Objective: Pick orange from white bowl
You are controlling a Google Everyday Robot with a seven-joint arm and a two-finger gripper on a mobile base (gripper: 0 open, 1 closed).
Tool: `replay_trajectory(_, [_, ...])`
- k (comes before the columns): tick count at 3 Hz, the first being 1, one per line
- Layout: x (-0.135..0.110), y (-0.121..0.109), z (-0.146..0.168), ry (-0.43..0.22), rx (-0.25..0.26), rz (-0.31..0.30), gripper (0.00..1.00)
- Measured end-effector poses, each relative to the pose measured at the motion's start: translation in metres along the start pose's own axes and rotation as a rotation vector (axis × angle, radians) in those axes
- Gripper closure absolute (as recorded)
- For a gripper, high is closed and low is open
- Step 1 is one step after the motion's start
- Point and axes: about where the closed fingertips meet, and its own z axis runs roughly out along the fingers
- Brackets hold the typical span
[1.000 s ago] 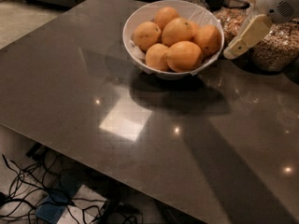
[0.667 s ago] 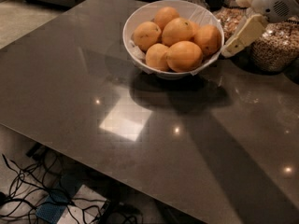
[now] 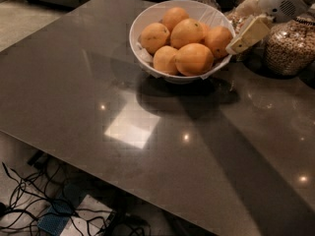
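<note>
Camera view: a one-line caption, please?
Gripper beside the right rim of the white bowl of oranges on a dark table.

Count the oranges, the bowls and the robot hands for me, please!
Oranges: 7, all in the bowl
White bowl: 1
Gripper: 1, at the bowl's right rim
Total: 9

Dark glossy table (image 3: 74, 82), light glints, tangled cables (image 3: 22, 195) on pale floor (image 3: 24, 23)

We see speckled orange fruit (image 3: 194, 59) in a white bowl (image 3: 137, 22). The cream end effector (image 3: 246, 33) hovers at its three o'clock.
</note>
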Motion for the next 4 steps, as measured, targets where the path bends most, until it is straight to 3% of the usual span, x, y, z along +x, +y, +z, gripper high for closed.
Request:
replay_trajectory(2, [0.005,-0.011,0.014,0.026,0.010,-0.032,0.20])
replay_trajectory(4, [0.006,-0.018,0.038,0.017,-0.017,-0.035,0.29])
